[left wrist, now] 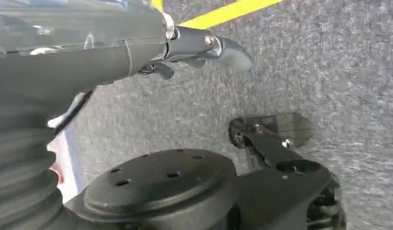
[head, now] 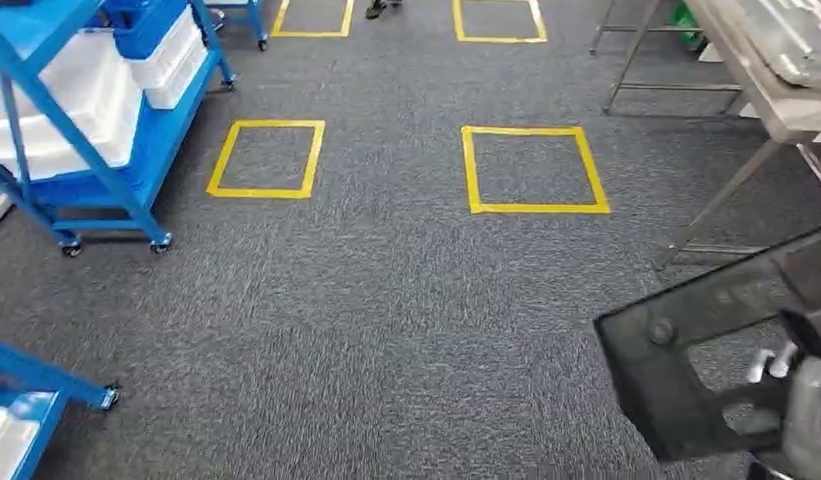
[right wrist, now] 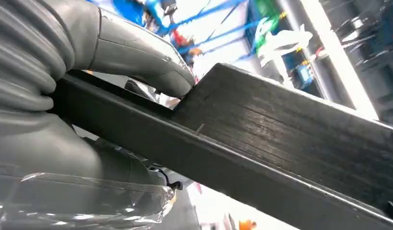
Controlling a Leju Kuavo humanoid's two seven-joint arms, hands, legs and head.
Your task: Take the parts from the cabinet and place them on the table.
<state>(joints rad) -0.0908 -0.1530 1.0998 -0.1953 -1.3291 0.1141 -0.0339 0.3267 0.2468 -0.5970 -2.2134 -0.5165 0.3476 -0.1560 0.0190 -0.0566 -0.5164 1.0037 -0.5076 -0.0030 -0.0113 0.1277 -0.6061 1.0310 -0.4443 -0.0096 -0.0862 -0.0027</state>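
My right hand [head: 808,412] grips a flat black part [head: 676,345] with cut-out openings, held over the carpet at the lower right of the head view. Up close in the right wrist view, the thumb [right wrist: 146,62] presses on the edge of the black part [right wrist: 280,139]. The blue cabinet [head: 91,165] with white bins [head: 81,100] stands at the far left. A metal table [head: 776,105] runs along the upper right. My left hand [left wrist: 185,48] hangs over the carpet with its thumb stretched out and nothing in it.
Two yellow tape squares [head: 268,158] [head: 533,168] mark the grey carpet ahead, with more farther back. A second blue wheeled rack [head: 31,385] juts in at the lower left. The table's thin legs [head: 721,200] reach down near the part. A person's shoes [head: 382,8] stand at the far end.
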